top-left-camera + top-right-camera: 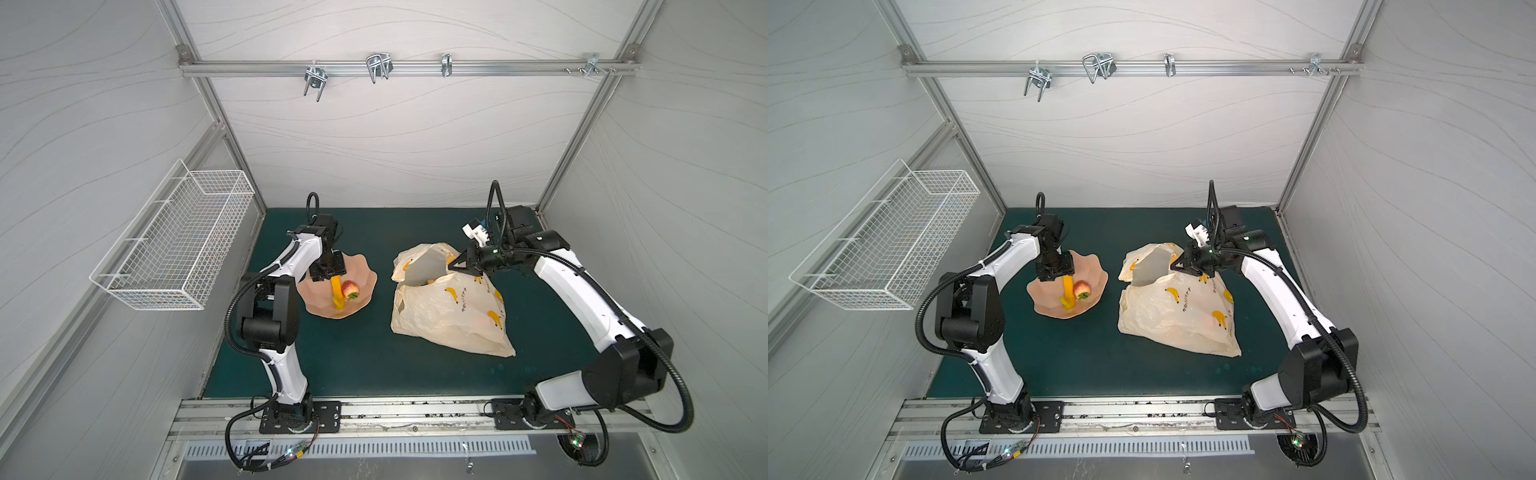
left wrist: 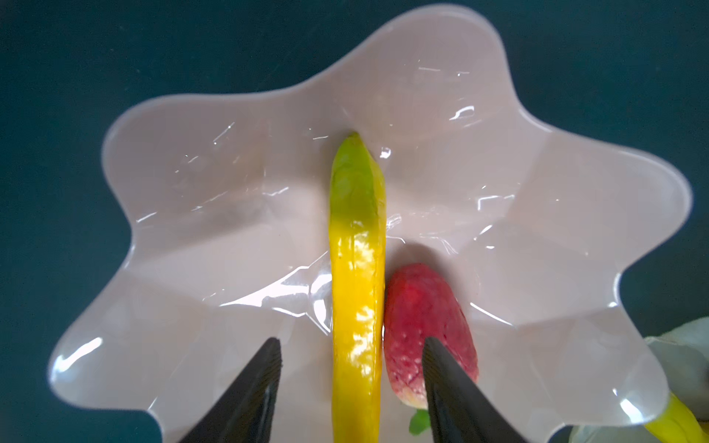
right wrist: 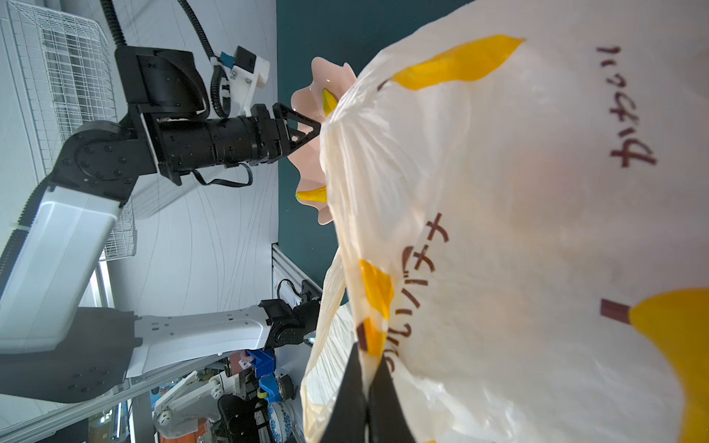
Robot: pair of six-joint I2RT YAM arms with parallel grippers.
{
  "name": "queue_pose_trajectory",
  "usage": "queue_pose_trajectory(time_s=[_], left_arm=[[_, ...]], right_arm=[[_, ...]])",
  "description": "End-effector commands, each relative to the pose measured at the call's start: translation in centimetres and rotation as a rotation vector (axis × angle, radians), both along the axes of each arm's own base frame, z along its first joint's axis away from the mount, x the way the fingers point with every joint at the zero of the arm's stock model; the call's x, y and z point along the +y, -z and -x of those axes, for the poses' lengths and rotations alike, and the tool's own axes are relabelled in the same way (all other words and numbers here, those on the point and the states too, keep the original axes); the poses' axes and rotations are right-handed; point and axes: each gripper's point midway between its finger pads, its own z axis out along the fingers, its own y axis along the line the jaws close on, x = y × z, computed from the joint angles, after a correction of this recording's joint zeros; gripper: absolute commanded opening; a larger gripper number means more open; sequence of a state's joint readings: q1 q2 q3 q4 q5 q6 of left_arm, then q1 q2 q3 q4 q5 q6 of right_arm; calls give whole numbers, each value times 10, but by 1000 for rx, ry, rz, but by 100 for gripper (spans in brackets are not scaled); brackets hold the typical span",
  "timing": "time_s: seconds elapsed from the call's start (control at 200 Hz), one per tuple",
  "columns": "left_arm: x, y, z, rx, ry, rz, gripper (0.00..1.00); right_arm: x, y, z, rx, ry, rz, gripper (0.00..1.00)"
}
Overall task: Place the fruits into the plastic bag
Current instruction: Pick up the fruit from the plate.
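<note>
The plastic bag (image 1: 449,316) lay on the right of the green mat (image 1: 353,365). Its far rim was lifted by the right gripper (image 3: 368,368), whose jaws were closed tight on a fold of the film. In the bag's mouth a small orange bit (image 1: 431,281) showed, too little to name; the rest inside was hidden. On the left, the pink scalloped plate (image 2: 192,191) held a banana (image 2: 356,268) touching a strawberry (image 2: 422,307). The left gripper (image 2: 351,339) straddled the banana, jaws apart, gripping nothing. One finger hid part of the strawberry.
</note>
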State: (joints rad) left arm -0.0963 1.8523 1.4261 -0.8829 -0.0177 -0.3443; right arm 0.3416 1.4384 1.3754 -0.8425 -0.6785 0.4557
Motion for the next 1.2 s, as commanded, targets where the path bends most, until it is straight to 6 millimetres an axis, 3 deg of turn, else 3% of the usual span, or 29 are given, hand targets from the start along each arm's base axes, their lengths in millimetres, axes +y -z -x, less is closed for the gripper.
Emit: queue_pose_trajectory(time_s=[0.0, 0.44, 0.69, 0.925, 1.04, 1.196], left_arm=[[1, 13, -8, -4, -20, 20, 60], [1, 49, -7, 43, -55, 73, 51], [1, 50, -5, 71, -29, 78, 30], [8, 11, -10, -3, 6, 51, 21], [10, -21, -17, -63, 17, 43, 17], [3, -80, -34, -197, 62, 73, 16]], right_arm=[[-2, -6, 0, -12, -6, 2, 0], [-3, -11, 1, -17, -5, 4, 0], [-4, -10, 3, -16, -3, 11, 0], [-4, -9, 3, -15, -1, 12, 0], [-5, -10, 3, -16, -1, 11, 0], [-5, -12, 4, -20, -2, 8, 0]])
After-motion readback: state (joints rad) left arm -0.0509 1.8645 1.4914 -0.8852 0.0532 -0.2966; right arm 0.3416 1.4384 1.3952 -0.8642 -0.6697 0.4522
